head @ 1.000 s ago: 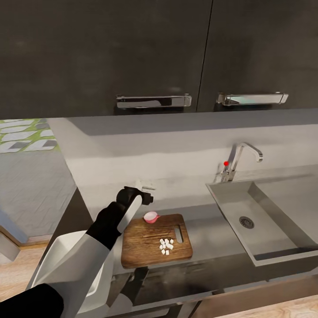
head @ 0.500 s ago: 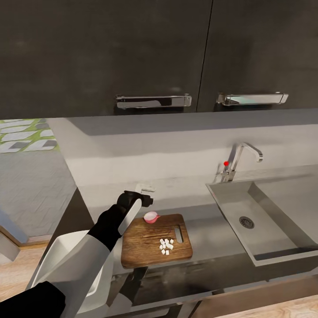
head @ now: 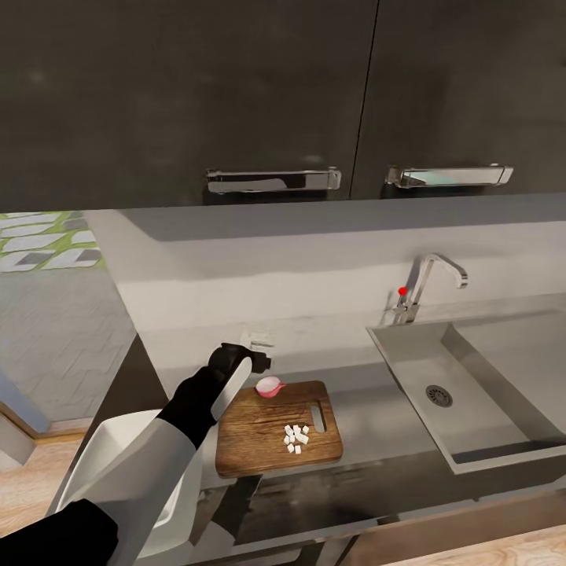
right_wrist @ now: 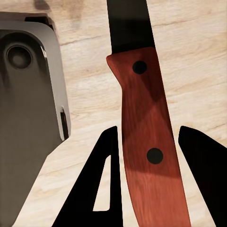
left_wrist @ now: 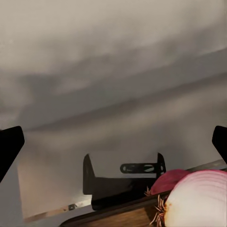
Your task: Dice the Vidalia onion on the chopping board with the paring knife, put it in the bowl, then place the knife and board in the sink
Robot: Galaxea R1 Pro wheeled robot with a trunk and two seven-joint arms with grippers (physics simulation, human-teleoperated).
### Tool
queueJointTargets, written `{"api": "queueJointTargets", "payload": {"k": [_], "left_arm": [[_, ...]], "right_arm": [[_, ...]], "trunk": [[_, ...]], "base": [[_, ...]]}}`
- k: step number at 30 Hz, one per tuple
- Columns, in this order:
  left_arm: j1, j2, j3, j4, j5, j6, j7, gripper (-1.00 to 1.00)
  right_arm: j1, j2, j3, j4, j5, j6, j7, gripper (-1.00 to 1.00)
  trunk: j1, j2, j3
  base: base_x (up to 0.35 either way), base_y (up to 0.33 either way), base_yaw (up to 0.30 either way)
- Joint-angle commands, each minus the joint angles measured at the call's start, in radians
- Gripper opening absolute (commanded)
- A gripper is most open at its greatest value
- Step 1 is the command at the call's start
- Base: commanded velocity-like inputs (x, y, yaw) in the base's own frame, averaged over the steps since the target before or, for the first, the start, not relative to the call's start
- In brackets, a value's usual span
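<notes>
The chopping board (head: 259,444) lies on the countertop (head: 369,417) left of the sink (head: 503,440). A pinkish Vidalia onion (head: 269,386) piece sits at the board's back edge, and it looms close in the left wrist view as the onion (left_wrist: 198,201). White diced onion (head: 296,438) cubes lie near the board's middle. My left gripper (head: 259,350) (left_wrist: 113,142) hovers open just behind and left of the onion, nothing between its fingers. My right gripper (right_wrist: 149,137) is shut on the paring knife (right_wrist: 146,156) by its red handle, over wooden floor. The bowl is left of the board, partly behind my left arm.
A chrome tap (head: 431,283) with a red knob (head: 402,291) stands behind the sink. Dark wall cabinets with metal handles (head: 273,180) hang above the grey backsplash. The countertop ends just left of my left arm, with tiled floor (head: 55,330) beyond.
My left gripper has eased slightly down and back toward me beside the board's back-left corner. The board, onion and cubes have not moved.
</notes>
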State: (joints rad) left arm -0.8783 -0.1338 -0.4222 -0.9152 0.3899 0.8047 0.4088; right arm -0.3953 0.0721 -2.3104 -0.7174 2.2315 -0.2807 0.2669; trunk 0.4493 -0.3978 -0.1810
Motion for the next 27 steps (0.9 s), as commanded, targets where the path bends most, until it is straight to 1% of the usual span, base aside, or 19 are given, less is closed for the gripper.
{"api": "queueJointTargets", "payload": {"k": [1,11,13,14,15,27], "left_arm": [[-0.001,0.0,-0.002,-0.001,0.01,0.002,0.009,1.0],[0.002,-0.001,-0.008,-0.002,0.01,0.002,0.008,1.0],[0.003,-0.001,-0.009,-0.002,0.01,0.002,-0.001,1.0],[0.004,0.0,-0.009,-0.002,0.01,0.002,-0.028,1.0],[0.004,0.0,-0.009,-0.002,0.01,0.002,-0.036,1.0],[0.015,0.0,-0.009,-0.002,0.01,0.004,-0.044,1.0]], "right_arm": [[-0.002,0.0,-0.004,-0.004,0.005,-0.008,0.003,-1.0],[-0.002,0.0,-0.004,-0.004,0.005,-0.008,0.003,-1.0],[-0.002,0.0,-0.004,-0.003,0.005,-0.008,0.003,-1.0],[-0.002,0.0,-0.004,-0.003,0.005,-0.008,0.003,-1.0],[-0.002,0.0,-0.004,-0.003,0.005,-0.008,0.003,-1.0],[-0.002,0.0,-0.004,-0.002,0.006,-0.008,0.003,-1.0]], "trunk": [[0.001,-0.002,-0.002],[0.001,-0.002,-0.002],[0.001,-0.002,-0.002],[0.001,-0.002,-0.002],[0.001,-0.002,-0.002],[0.001,-0.002,-0.002]], "base": [[0.0,0.0,0.0],[0.0,0.0,0.0],[0.0,0.0,0.0],[0.0,0.0,0.0],[0.0,0.0,0.0],[0.0,0.0,0.0]]}}
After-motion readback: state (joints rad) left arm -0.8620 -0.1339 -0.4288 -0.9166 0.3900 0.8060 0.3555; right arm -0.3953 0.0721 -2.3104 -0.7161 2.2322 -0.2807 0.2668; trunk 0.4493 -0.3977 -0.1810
